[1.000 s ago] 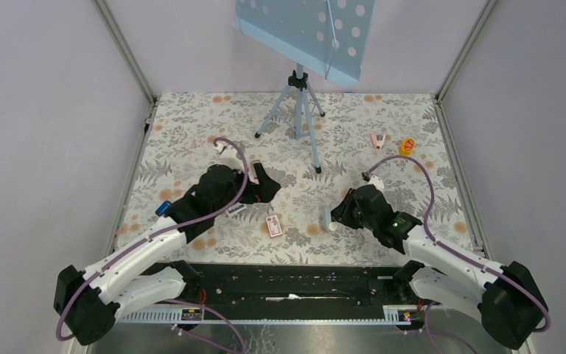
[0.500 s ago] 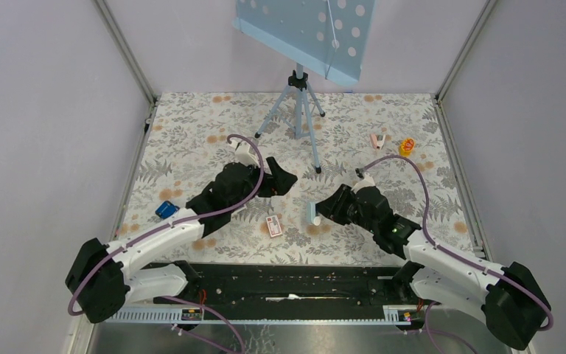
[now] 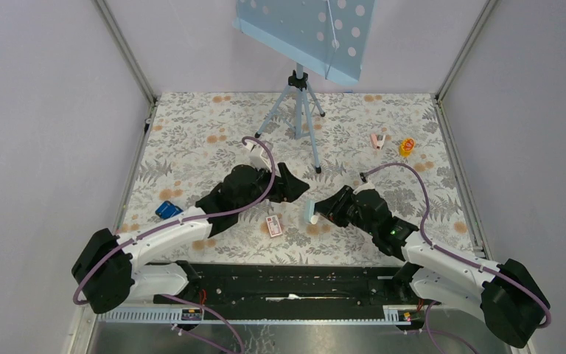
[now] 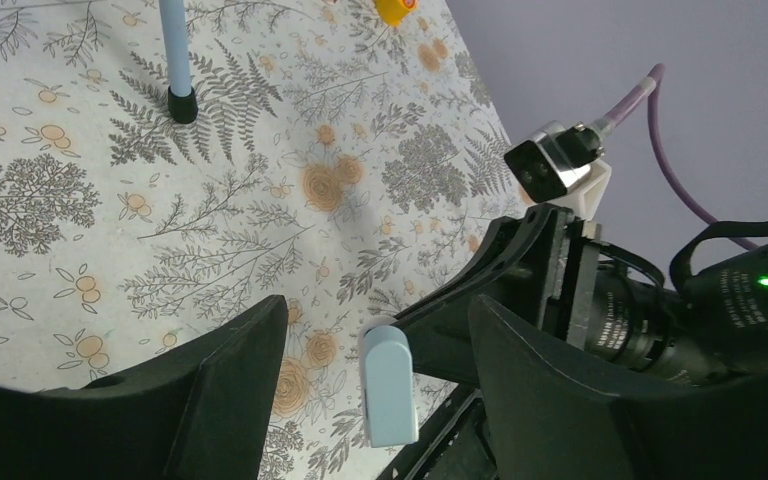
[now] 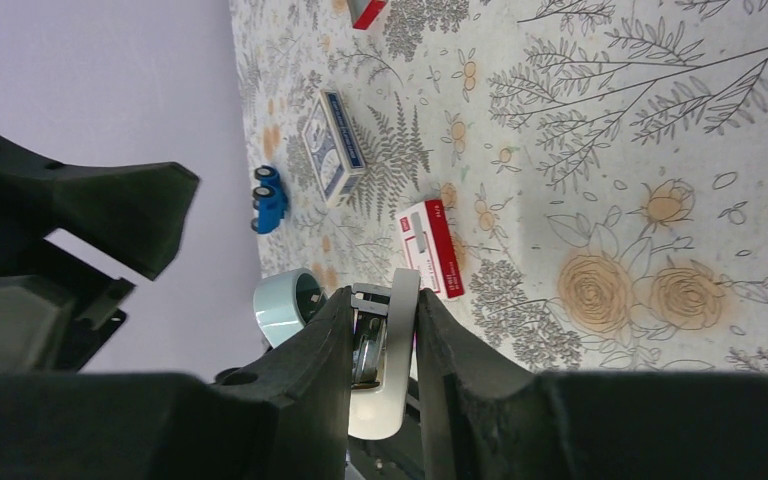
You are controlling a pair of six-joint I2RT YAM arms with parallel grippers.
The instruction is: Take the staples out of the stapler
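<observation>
The stapler (image 5: 385,360) is in the right gripper (image 5: 384,310), clamped between both fingers and lifted above the table (image 3: 191,133), near the middle of it. Its shell is pale, and in the right wrist view a grey metal part shows inside. One rounded end (image 4: 388,385) sticks out toward the left gripper (image 4: 375,320). This gripper stands with jaws wide apart, both fingers still short of that end, and no finger touches it. No writing is visible on the stapler.

On the cloth just below and beside the stapler lies a red-and-white box (image 5: 432,250). It has a label with a small picture, but the print is too small to read. Further off is a blue card box (image 5: 332,148) with a patterned face, also not readable, and beyond it a small blue thing (image 5: 268,198).

Far at the back right, well apart from both arms, a small pink thing (image 3: 376,140) lies just beside a yellow round thing (image 3: 407,146). A tripod (image 3: 298,110) stands at the back centre.
</observation>
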